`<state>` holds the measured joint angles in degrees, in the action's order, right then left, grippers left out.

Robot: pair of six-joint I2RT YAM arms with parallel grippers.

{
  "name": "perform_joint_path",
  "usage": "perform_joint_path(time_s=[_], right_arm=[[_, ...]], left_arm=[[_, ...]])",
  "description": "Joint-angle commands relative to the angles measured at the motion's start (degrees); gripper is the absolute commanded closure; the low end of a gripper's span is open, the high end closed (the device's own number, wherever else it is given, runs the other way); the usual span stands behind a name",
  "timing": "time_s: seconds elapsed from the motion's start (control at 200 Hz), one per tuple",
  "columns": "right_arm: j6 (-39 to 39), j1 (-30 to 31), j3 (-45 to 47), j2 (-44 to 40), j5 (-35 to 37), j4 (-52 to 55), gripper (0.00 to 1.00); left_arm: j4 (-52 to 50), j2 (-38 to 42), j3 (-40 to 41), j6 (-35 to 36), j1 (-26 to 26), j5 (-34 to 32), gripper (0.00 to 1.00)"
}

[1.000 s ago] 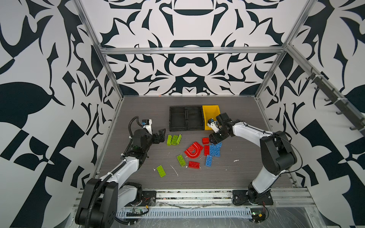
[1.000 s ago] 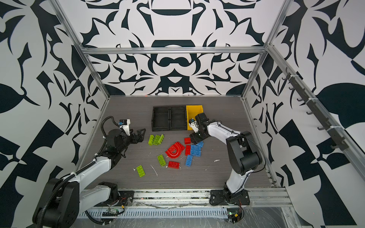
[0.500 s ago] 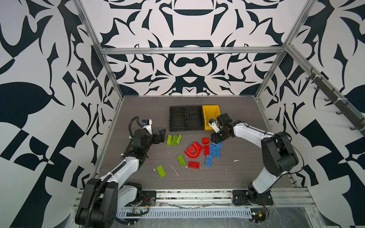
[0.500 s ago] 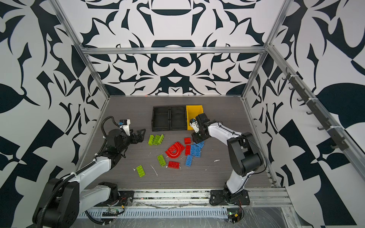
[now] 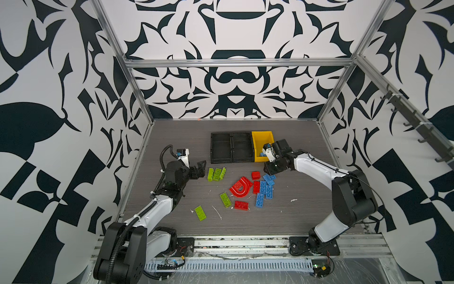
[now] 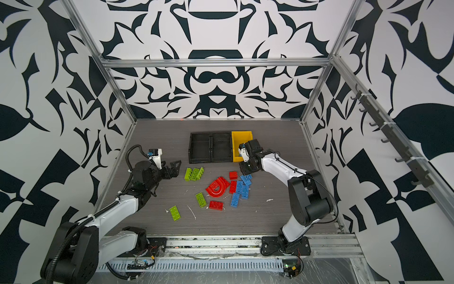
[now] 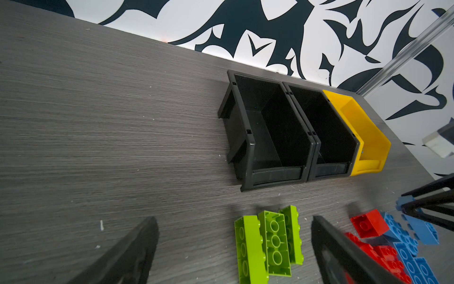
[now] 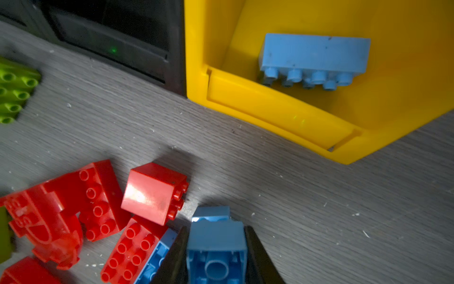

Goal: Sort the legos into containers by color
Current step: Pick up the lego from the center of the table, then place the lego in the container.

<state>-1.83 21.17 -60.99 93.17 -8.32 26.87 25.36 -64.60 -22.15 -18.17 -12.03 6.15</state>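
My right gripper is shut on a small blue lego at the far edge of the pile, a finger pressed to each side. In a top view it sits just in front of the yellow container, which holds one blue lego. Two black containers stand left of the yellow one. Around the red arch lie red legos and blue legos. My left gripper is open beside three green legos.
Two more green legos and a red one lie nearer the front edge. Small white scraps dot the grey table. Patterned walls with metal posts enclose the table on three sides.
My right gripper's jaws have closed in on the small blue lego at the pile's far edge. The left arm has not moved.
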Motion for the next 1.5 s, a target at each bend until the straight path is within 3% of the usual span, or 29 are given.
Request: perform_joint_path(time_s=[0.0,0.265,0.775,1.135,1.305,1.41,1.49], right_arm=[[-2.2,-0.6,-3.3,-1.7,1.0,-0.2,0.66],[-4.9,-2.3,-9.0,-0.1,1.8,-3.2,0.67],[-6.6,-4.5,-25.2,16.5,3.0,-6.9,0.67],[-8.0,-4.6,-29.2,21.8,3.5,-8.0,0.65],[-8.0,-4.7,-30.0,21.8,3.1,-7.6,0.58],[-8.1,-4.6,-30.6,20.6,2.9,-5.4,0.46],[-8.1,-4.7,-29.5,18.2,3.4,-4.7,0.41]], left_arm=[[-0.1,0.5,-1.5,-0.1,-0.1,-0.7,0.01],[-0.1,0.7,-1.5,-0.1,-0.1,-0.6,0.01],[0.5,1.5,-0.9,-0.2,-0.1,0.2,0.01],[0.5,1.6,-0.8,-0.1,-0.1,-0.7,0.01],[0.6,1.3,-0.8,-0.1,-0.1,-0.8,0.01],[0.2,1.4,-1.2,-0.4,-0.1,-0.1,0.01],[0.1,2.0,-1.0,-0.4,-0.1,0.0,0.01]])
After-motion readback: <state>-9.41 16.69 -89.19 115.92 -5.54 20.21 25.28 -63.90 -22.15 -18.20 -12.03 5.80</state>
